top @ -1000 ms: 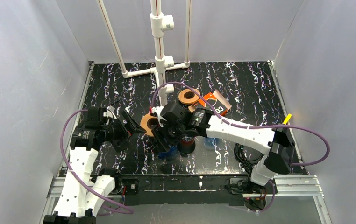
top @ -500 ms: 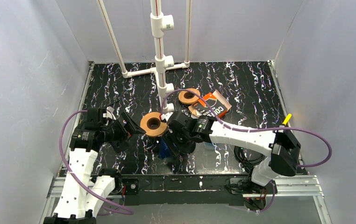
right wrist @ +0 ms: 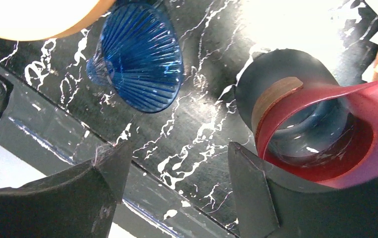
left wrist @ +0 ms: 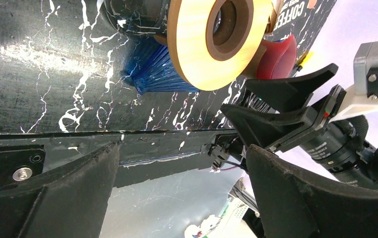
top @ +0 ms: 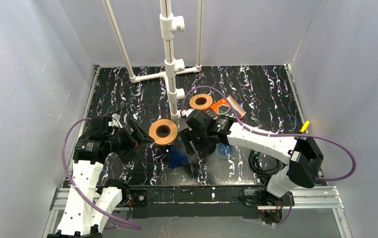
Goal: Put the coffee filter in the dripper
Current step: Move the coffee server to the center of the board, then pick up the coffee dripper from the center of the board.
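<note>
The left gripper [left wrist: 182, 153] and right gripper [right wrist: 179, 153] stand spread, empty. The loose coffee filter is the blue ribbed cone on the table, by the right gripper. I judge it light, stiff, ribbed plastic: pinch its rim.

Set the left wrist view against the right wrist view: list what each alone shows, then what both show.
Left wrist only: the wooden ring's centre hole and the coffee box lettering. Right wrist only: the tan band on a dark cylinder, and the red vessel's glossy inside. Both: the blue coffee filter, the red vessel, part of the wooden ring, the right arm's fingers, the marbled black table.
</note>
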Robot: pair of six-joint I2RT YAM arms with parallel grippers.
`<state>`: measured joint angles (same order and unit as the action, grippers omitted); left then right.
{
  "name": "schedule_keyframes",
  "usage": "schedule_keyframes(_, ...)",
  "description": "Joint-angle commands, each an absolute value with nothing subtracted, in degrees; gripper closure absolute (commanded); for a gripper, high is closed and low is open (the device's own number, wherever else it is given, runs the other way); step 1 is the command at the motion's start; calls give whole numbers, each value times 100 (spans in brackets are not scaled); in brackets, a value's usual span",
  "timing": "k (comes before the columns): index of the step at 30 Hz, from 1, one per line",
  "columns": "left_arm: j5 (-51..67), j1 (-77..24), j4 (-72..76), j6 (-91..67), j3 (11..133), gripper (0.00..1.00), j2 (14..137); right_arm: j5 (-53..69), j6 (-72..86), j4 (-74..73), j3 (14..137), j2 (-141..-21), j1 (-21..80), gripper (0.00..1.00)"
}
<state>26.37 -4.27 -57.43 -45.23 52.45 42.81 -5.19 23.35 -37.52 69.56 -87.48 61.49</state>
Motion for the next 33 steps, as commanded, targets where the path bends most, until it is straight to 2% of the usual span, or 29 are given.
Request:
schedule_keyframes(1, 2654, -448, -5863, -4543, 5335, 2, 4197, -647, 2289, -3741, 6943, -8662, 5915, 20)
schedule_keyframes(9, 2643, -453, -5893, -4637, 5266, 2, 4064, -255, 2343, -3460, 6795, -8637, 5634, 14)
schedule_keyframes(12, 2637, -448, -5895, -4688, 5224, 2, 3990, 246, 2289, -3244, 6716, -8600, 5634, 13)
schedule_keyframes(18, 2615, -448, -5891, -4784, 5192, 2, 3953, 1332, 2243, -2538, 6330, -8560, 5697, 24)
schedule_keyframes(28, 2687, -448, -5922, -4812, 5292, 2, 3946, 1815, 2438, -1758, 6243, -8959, 5772, 27)
schedule_keyframes(33, 2698, -453, -5971, -4817, 5322, 2, 3922, 2025, 2503, -1509, 6308, -9174, 5774, 34)
